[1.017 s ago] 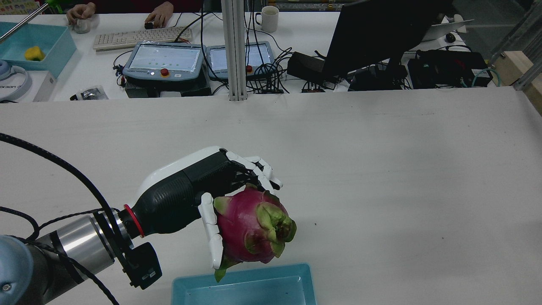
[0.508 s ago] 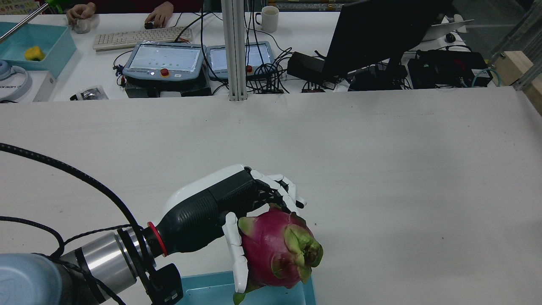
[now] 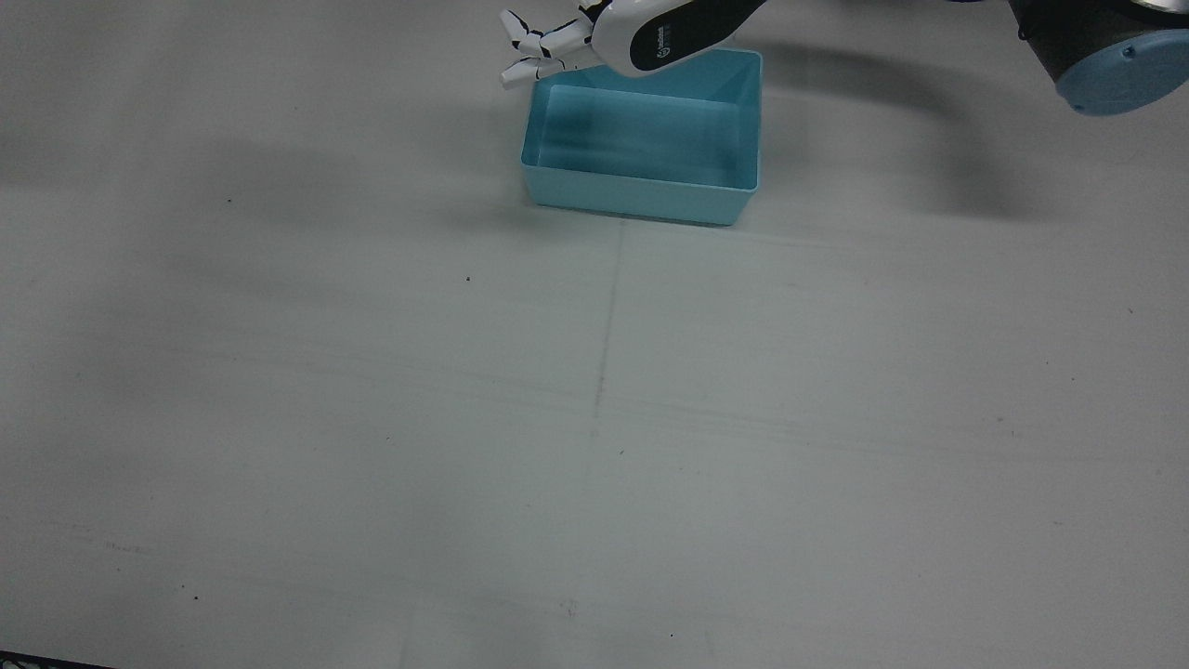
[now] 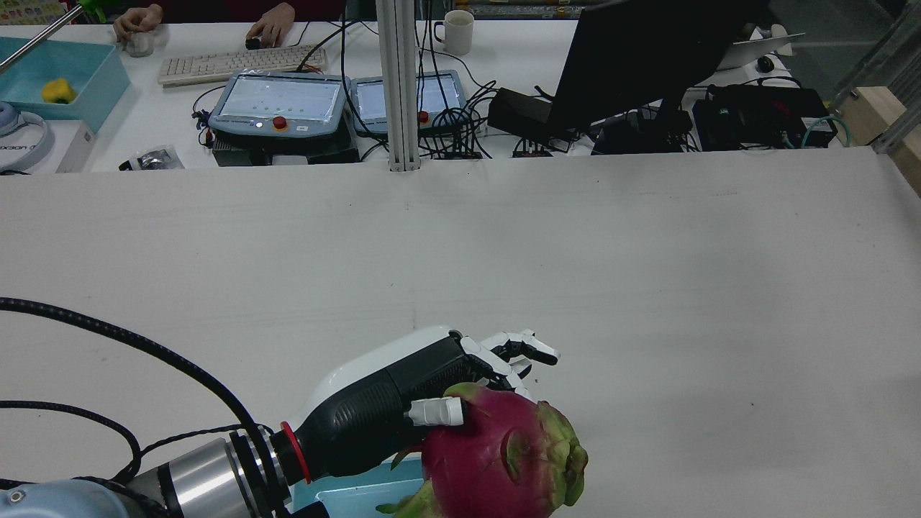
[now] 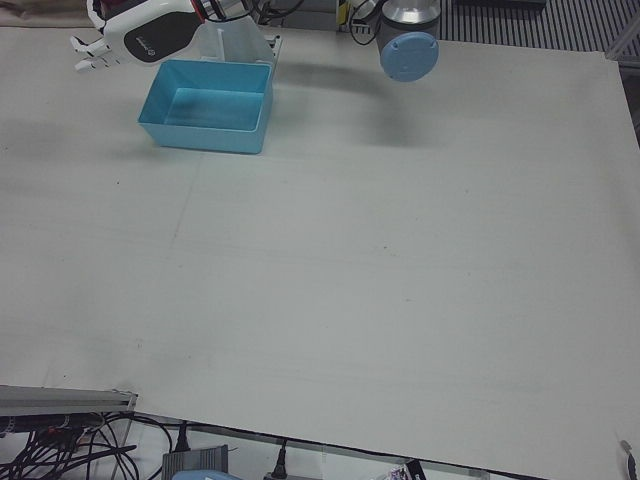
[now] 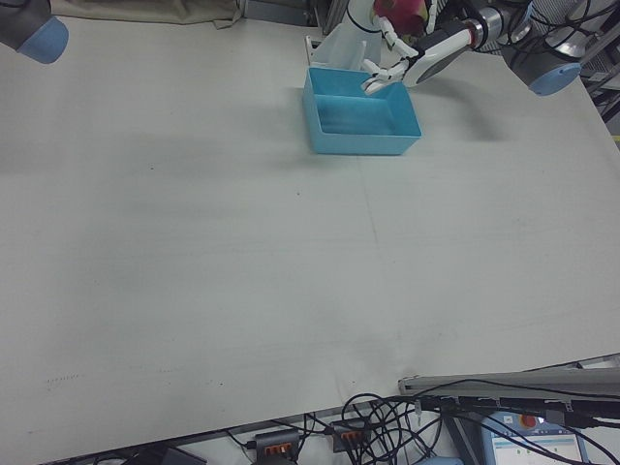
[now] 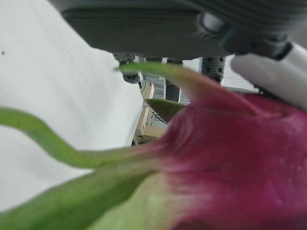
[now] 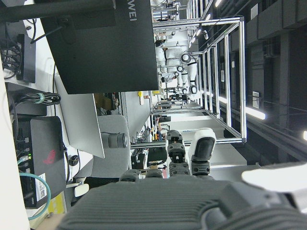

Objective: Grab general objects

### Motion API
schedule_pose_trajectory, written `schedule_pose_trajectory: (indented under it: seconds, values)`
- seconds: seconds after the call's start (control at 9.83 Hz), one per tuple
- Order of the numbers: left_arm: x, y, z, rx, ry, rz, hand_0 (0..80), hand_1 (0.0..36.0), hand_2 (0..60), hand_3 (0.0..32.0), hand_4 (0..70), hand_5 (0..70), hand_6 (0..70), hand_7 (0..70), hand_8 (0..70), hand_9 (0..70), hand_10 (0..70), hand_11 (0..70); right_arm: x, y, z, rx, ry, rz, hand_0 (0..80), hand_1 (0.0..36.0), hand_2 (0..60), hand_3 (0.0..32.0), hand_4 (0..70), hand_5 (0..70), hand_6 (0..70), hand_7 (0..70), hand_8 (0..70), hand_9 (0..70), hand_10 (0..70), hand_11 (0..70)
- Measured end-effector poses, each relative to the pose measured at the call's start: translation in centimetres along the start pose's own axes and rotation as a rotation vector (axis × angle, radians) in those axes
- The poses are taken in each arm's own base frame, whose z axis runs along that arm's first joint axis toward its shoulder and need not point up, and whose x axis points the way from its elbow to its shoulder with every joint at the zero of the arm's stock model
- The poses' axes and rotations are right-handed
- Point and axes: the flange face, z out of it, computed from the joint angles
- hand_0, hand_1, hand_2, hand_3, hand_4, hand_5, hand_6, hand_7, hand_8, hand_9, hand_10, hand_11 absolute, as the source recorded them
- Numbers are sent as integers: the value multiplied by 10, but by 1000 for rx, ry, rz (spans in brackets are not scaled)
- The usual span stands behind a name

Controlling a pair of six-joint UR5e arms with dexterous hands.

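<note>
My left hand [image 4: 424,403] is opening around a magenta dragon fruit [image 4: 500,460] with green scales in the air above the near edge of the light blue bin [image 4: 352,498]. In the front view the hand [image 3: 655,32] hangs over the bin's [image 3: 641,190] far rim and hides the fruit. The right-front view shows the fruit [image 6: 402,14] above the hand [image 6: 418,56] and the bin [image 6: 363,145]. The fruit [image 7: 235,163] fills the left hand view. My right hand [image 8: 187,158] shows only in its own view, fingers apart and empty.
The bin [image 5: 205,135] stands near the robot's side of the white table. Beyond the far edge are teach pendants [image 4: 277,104], a post [image 4: 399,86] and a monitor [image 4: 633,57]. The right arm's elbow [image 6: 34,34] is at the table's corner.
My left hand has carried the dragon fruit toward the robot's side and to the right in the rear view, ending over the blue bin. The thumb now lies on top of the fruit.
</note>
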Motion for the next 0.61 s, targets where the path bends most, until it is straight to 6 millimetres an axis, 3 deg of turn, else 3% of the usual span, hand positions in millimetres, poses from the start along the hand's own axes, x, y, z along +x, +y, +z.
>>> schedule_pose_trajectory:
  seconds: [0.61]
  values:
    - [-2, 2, 4, -3, 0, 0, 505, 88, 0, 0, 69, 41, 0, 228, 31, 31, 0, 0, 0, 0, 0, 0, 0, -1, 0, 0, 0, 0, 0, 0, 0, 0, 0, 0, 0, 0]
